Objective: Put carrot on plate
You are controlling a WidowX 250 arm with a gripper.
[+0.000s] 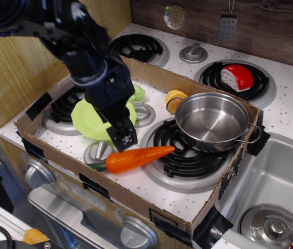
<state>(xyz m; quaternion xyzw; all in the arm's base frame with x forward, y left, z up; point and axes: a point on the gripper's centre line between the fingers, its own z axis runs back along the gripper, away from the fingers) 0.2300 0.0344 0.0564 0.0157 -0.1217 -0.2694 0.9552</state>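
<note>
The orange toy carrot [138, 158] lies on the toy stove near the front, its green stem end pointing left. The lime-green plate [86, 119] sits on the left burner, partly hidden by my arm. My gripper [124, 139] hangs just above and behind the carrot's thick left half, over the plate's near edge. Its black fingers [129, 141] point down toward the carrot. The view does not show whether they are open or shut. Nothing is seen held in them.
A steel pot [212, 122] sits on the right front burner. A small yellow-orange toy [175, 97] and a green broccoli toy [137, 92] lie behind. A cardboard wall [110, 192] rings the stove area. A red toy [237, 77] is on the back burner. A sink [276, 181] is at right.
</note>
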